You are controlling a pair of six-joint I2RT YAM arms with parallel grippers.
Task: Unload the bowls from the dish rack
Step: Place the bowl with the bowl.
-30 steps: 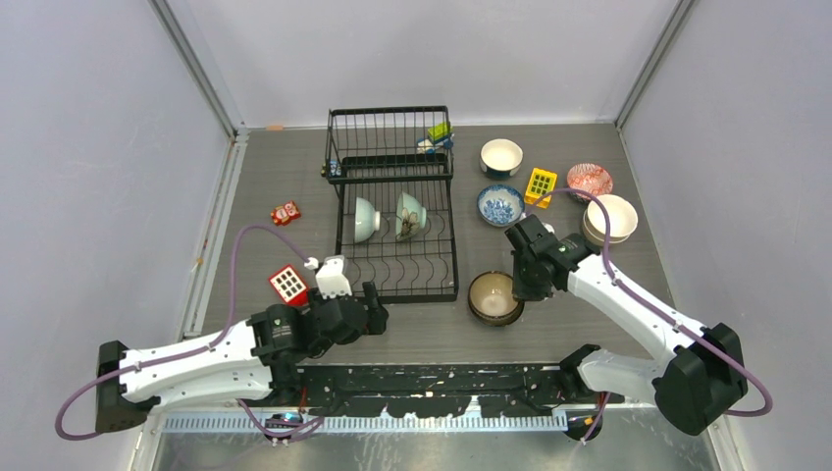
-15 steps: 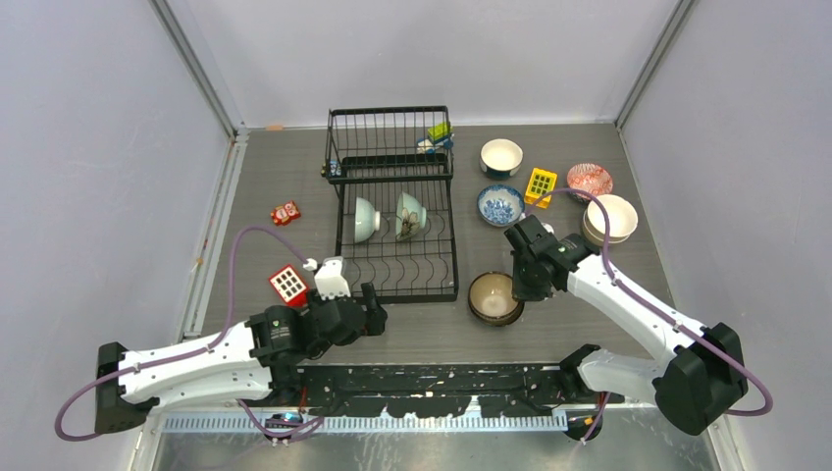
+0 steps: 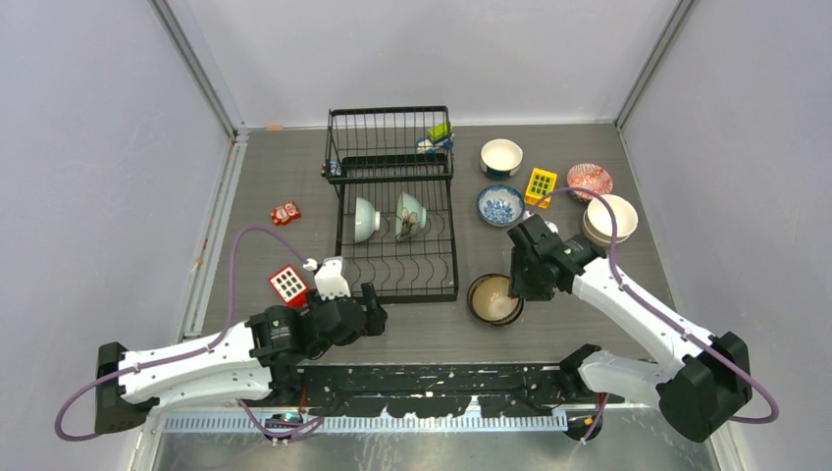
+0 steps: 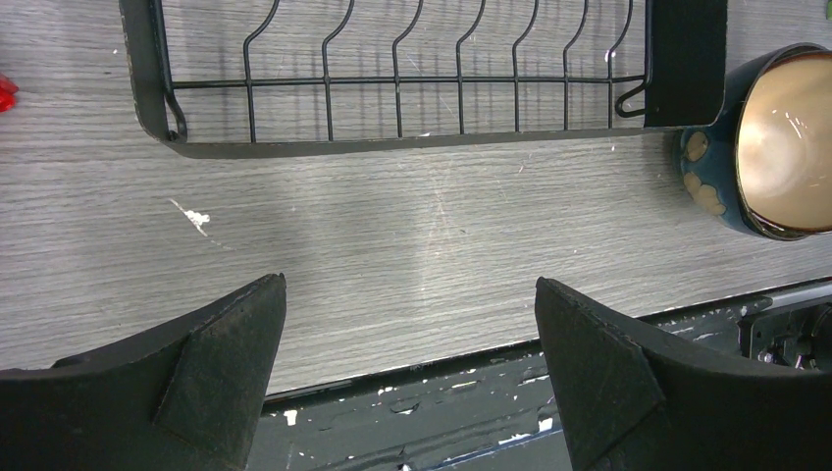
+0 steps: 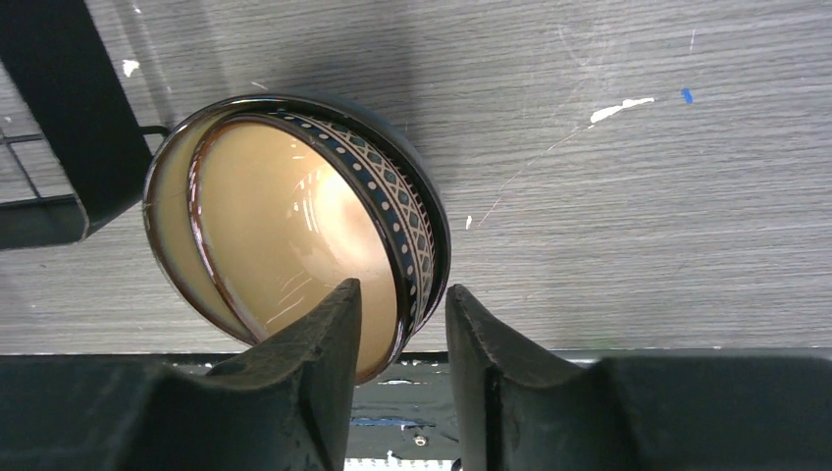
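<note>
The black wire dish rack (image 3: 397,296) holds two pale green bowls on edge, one (image 3: 365,219) left of the other (image 3: 410,215). Right of the rack's front corner, my right gripper (image 3: 517,285) is opening at the rim of a cream-lined patterned bowl (image 5: 294,226). It has let go of that bowl, which leans inside a dark bowl (image 5: 432,211) that stands on the table. One finger is inside the rim and one outside (image 5: 400,334). My left gripper (image 3: 375,309) is open and empty over the table in front of the rack (image 4: 412,373).
A white bowl (image 3: 501,156), a blue-and-white bowl (image 3: 500,205), a red-patterned bowl (image 3: 589,181) and stacked cream bowls (image 3: 610,218) stand right of the rack. A yellow block (image 3: 541,183) lies among them. A red block (image 3: 288,284) lies left of the rack.
My right wrist has shifted slightly and the released bowl now sits more tilted in the dark bowl. The left arm has barely moved.
</note>
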